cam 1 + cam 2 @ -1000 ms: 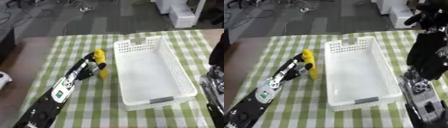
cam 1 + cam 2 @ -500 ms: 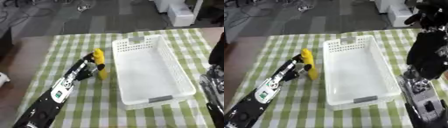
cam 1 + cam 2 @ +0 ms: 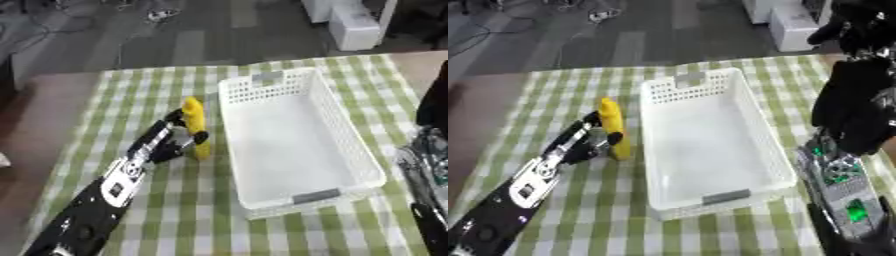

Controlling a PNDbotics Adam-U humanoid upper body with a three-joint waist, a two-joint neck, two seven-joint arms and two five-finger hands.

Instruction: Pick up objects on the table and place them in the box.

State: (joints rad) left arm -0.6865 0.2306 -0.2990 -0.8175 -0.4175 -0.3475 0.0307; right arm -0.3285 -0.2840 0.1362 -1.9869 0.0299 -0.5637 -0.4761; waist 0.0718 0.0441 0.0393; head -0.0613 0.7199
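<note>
So the left hand (image 3: 171,142) comes in from the lower left across the green-checked cloth (image 3: 289,235) on the surface, and its fingers are curled round a yellow thing (image 3: 195,127), long and narrow, looks like a bottle but can't say for sure. The yellow thing stands roughly upright on the cloth, just beside the left wall of the box (image 3: 306,137), not inside it. The box is a white basket-type thing with perforated sides, sitting in the middle of the cloth with its long side running away from the robot, and it's got nothing in it that I can see. The right hand (image 3: 852,112) shows best in the right eye view, a dark shape up over the right edge of the surface, near the box; can't tell how its fingers are set.
</note>
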